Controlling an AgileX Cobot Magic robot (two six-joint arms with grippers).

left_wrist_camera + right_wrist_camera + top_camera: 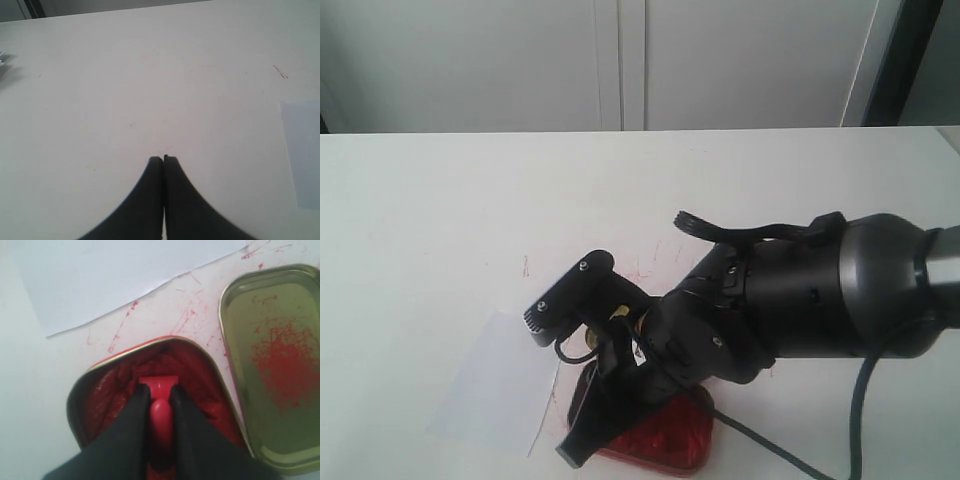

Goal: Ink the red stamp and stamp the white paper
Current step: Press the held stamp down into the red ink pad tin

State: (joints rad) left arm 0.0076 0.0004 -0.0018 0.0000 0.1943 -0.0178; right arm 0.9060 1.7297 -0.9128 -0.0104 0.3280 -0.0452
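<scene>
Presently the red stamp [159,390] is gripped by the right fingers [127,435] inside the ink tin [100,390], so inking is judged underway. The white paper [115,275], beside the tin on the tabletop [470,200], appears unstamped. The left fingers [150,200] are closed, empty.

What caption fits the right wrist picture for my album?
Right gripper holds the red stamp in the ink tin, gold lid beside it.

Right pincer [160,391] hides most of red stamp [161,417]; ink tin [670,442] partly behind arm [800,300].
</scene>
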